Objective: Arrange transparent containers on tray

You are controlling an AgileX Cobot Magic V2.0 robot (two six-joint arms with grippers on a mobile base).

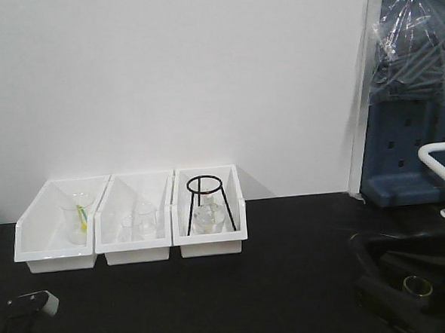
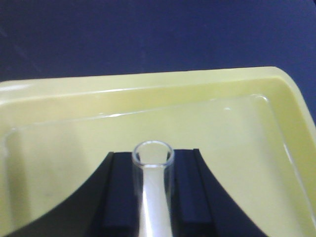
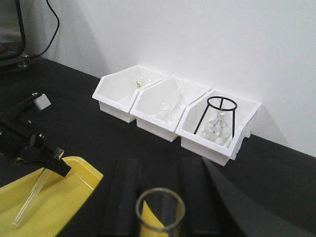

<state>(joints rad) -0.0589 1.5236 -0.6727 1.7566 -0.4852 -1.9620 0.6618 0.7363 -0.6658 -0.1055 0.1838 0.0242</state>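
Left pincer (image 2: 154, 157) tight around glass tube (image 2: 154, 200)

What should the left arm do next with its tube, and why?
Probably lower the left gripper a little and open it, so the tube lies down on the tray. The gripper clamps the tube near its mouth. The tube slants down over the yellow tray, and its far end is already at or near the tray floor.

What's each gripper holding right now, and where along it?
Left gripper holds a glass tube near its mouth, over the yellow tray. Right gripper holds a second glass tube, also near its mouth.
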